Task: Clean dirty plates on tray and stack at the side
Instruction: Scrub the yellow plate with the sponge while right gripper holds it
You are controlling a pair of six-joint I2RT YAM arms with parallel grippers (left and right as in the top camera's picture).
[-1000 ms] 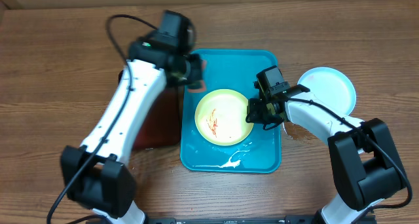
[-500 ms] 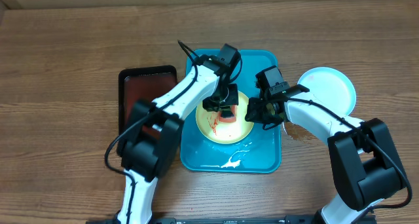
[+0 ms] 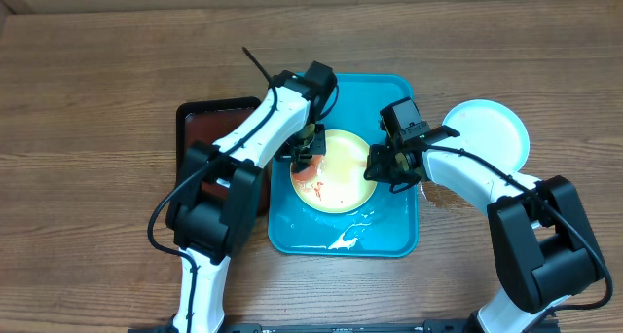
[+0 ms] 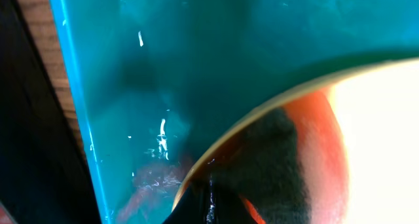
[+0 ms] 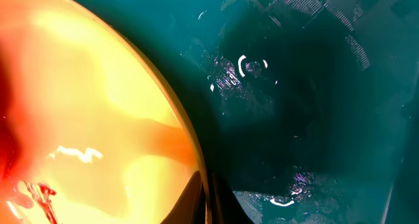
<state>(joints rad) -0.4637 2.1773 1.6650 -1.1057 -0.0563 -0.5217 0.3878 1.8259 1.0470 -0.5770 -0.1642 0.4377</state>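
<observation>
Yellow-green-rimmed round plate (image 3: 343, 175), lying in the large turquoise plastic tray (image 3: 389, 232), is pinched at its rim by the right gripper (image 3: 376, 167), seemingly for steadiness, while a red sponge (image 3: 308, 172), clamped in the left gripper (image 3: 308, 158), is pressed on it.

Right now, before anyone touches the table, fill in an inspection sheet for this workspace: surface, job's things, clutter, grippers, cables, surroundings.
Surface: brown wood-grain table.
Job's things: large turquoise plastic tray holds one round yellow-green-rimmed plate with red smears; a round light blue-rimmed plate lies on the table to its right, no smears visible.
Clutter: white splash near the tray's front edge; small black-rimmed dark red tray to its left.
Grippers: left gripper holds a red wiping pad on the plate; right gripper at the plate's right rim, grip unclear.
Cables: black cable loops off the left arm; another runs along the right arm.
Surroundings: nothing seen.
</observation>
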